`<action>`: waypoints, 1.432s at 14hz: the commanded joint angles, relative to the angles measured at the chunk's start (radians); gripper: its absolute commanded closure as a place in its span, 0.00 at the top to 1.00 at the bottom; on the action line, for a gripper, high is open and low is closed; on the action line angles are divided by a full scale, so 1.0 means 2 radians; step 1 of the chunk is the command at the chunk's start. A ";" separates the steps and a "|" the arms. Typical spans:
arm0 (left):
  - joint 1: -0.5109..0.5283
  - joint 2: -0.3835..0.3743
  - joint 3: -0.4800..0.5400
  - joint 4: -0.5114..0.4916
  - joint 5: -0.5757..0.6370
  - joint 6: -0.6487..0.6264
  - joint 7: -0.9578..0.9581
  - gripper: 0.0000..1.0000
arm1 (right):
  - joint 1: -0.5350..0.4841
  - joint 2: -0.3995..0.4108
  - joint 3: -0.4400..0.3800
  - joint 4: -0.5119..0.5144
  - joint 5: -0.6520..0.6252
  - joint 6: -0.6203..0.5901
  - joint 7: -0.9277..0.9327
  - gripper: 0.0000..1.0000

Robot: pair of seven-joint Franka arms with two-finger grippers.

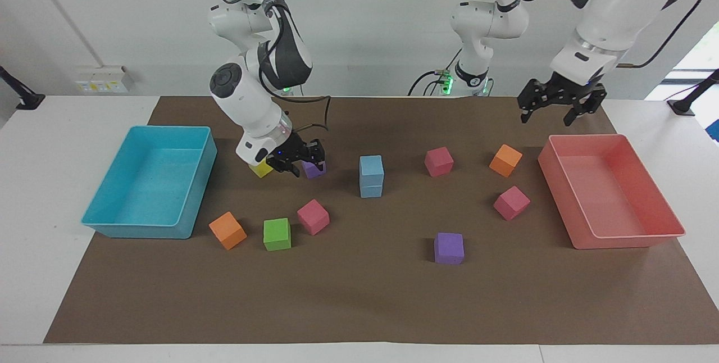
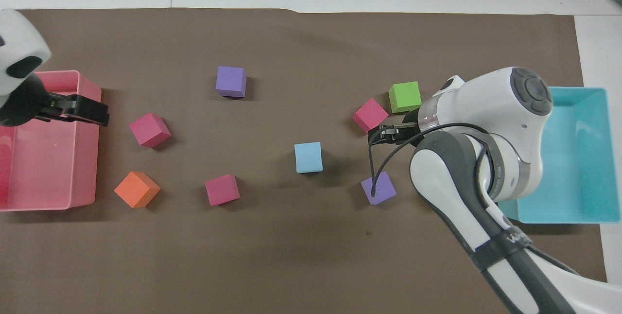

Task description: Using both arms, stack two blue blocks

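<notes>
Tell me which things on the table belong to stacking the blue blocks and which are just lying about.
Job:
- blue blocks, already stacked one on the other
- left pincer
- right pincer

Lying about:
- purple blocks
- pink blocks
- orange blocks
- green block
- yellow block
- turquoise tray
- pink tray
</notes>
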 commanded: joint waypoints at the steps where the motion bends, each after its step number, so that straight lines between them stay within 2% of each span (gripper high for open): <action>1: 0.003 0.008 0.013 0.038 -0.001 -0.045 0.030 1.00 | -0.011 -0.018 -0.002 0.007 -0.071 -0.016 0.009 1.00; 4: 0.046 0.009 0.001 0.050 -0.003 -0.073 0.072 1.00 | -0.024 -0.031 -0.002 0.053 -0.138 -0.082 0.009 1.00; 6: 0.053 0.002 -0.004 0.047 -0.006 -0.081 0.072 1.00 | -0.041 -0.045 -0.004 0.079 -0.143 -0.126 0.009 1.00; 9: 0.061 -0.037 -0.021 0.007 -0.006 -0.102 0.069 1.00 | -0.082 -0.079 -0.004 0.080 -0.151 -0.141 0.005 1.00; 13: 0.073 -0.032 -0.031 0.010 -0.006 -0.085 0.051 1.00 | -0.090 -0.094 -0.005 0.108 -0.185 -0.179 0.009 1.00; 15: 0.077 -0.033 -0.066 0.008 -0.002 -0.069 0.052 1.00 | -0.103 -0.093 -0.005 0.138 -0.186 -0.207 0.009 1.00; 20: 0.094 -0.034 -0.071 0.010 -0.003 -0.067 0.043 1.00 | -0.116 -0.102 -0.010 0.191 -0.191 -0.297 0.009 1.00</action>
